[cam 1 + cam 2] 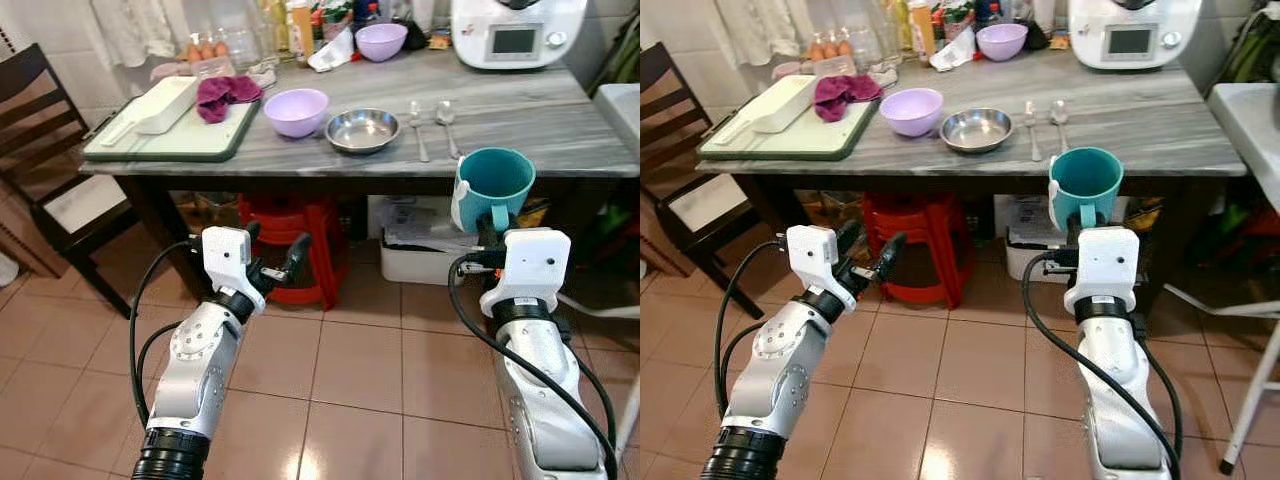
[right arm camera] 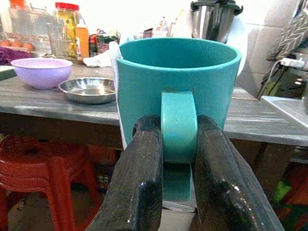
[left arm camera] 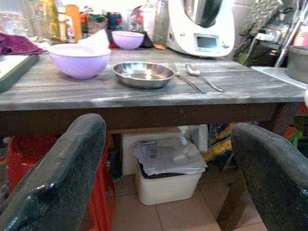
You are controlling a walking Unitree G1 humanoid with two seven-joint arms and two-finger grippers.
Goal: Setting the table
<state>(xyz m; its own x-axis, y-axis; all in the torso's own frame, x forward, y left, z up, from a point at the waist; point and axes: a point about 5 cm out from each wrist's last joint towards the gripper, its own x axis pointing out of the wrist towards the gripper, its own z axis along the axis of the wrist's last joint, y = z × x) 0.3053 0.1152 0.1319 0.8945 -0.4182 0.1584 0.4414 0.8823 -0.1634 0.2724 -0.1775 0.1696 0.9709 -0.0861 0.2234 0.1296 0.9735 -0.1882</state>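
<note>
Grey surface (image 1: pixel 520 120) already carries a bowl (image 1: pixel 296 111), steel dish (image 1: pixel 362 130), fork and spoon. Right tool (image 2: pixel 179 159) pinches the mug (image 1: pixel 494 186) by its handle, short of the edge at 3 o'clock from the dish; left tool (image 1: pixel 275 268) is spread, empty.

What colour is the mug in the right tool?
Teal mug, clearest in the right wrist view.

No legible txt anywhere
</note>
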